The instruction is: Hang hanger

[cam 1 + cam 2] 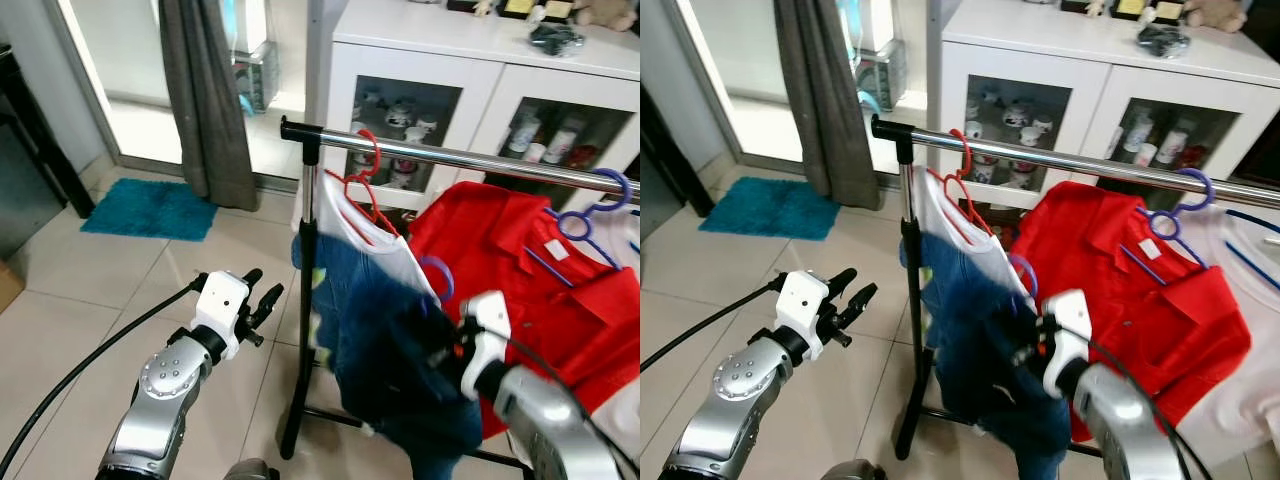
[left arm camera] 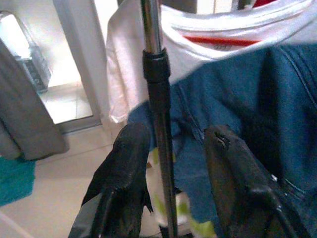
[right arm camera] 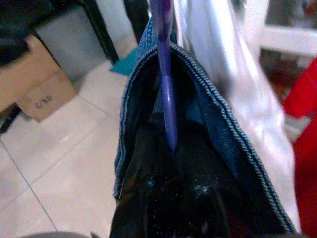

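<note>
A chrome rail (image 1: 480, 158) carries a red hanger (image 1: 368, 170) with a white shirt (image 1: 372, 238), and a purple hanger (image 1: 600, 195) with a red shirt (image 1: 520, 270). Below the rail hangs a blue denim garment (image 1: 390, 340) on another purple hanger (image 3: 166, 94), whose hook (image 1: 437, 275) sits under the rail. My right gripper (image 3: 171, 163) is shut on that hanger, its fingers buried in the denim. My left gripper (image 1: 262, 290) is open, left of the rack's upright pole (image 2: 158, 124), which lines up between its fingers (image 2: 126, 163) in the left wrist view.
A white glass-door cabinet (image 1: 480, 60) stands behind the rack. A grey curtain (image 1: 205, 90) and a teal mat (image 1: 150, 208) lie at the left by the doorway. A cardboard box (image 3: 34, 94) rests on the tiled floor.
</note>
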